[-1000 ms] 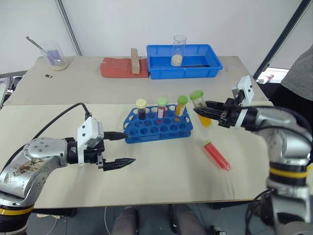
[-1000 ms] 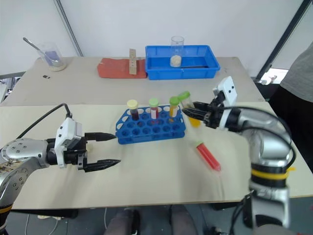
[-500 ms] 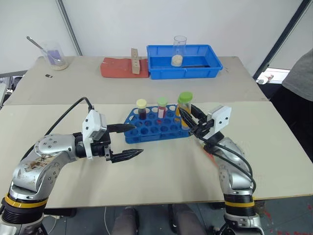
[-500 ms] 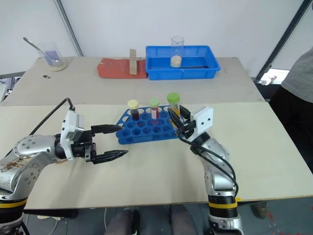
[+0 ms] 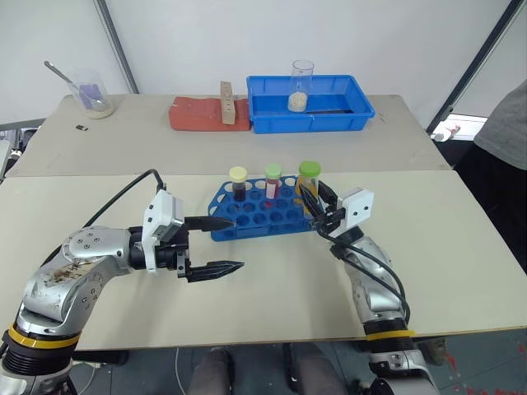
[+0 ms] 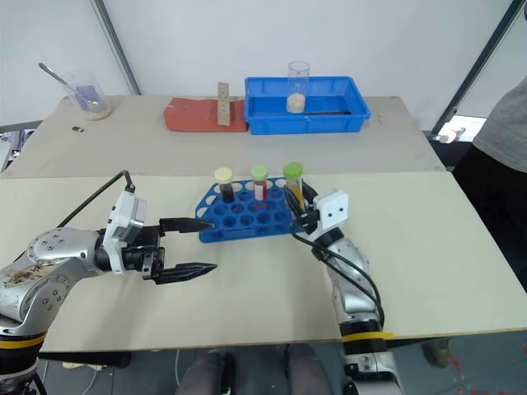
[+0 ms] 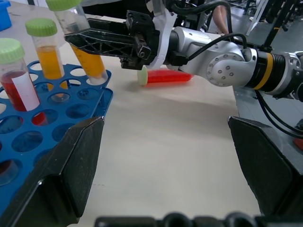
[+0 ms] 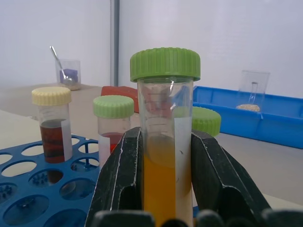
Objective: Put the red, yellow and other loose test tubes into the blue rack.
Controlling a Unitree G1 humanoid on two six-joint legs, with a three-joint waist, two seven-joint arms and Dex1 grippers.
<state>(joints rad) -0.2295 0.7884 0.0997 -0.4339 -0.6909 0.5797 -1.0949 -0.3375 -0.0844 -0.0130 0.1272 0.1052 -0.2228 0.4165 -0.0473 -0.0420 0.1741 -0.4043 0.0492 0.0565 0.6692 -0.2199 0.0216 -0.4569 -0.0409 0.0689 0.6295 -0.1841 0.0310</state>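
Three tubes already stand upright in the rack point(image 5: 265, 211) near the bench's middle, and the right tool point(image 8: 163, 189) is clenched on a fourth, the yellow tube point(image 8: 164, 156), held cap up with its long axis nearly vertical at the rack's right end. One red tube point(image 7: 165, 75) is left, lying flat on the bench just past that end, cap toward the rack. The left tool point(image 5: 216, 245) hangs released beside the rack.

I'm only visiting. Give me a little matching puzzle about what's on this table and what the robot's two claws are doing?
Things:
1. cream-capped tube
2. left gripper
3. right gripper
4. glass beaker

States:
A. shut on a yellow-orange tube
B. standing in the blue tray
C. open, holding nothing
D. standing in the blue rack

Pairs: 1-D, 2-C, 3-A, 4-B
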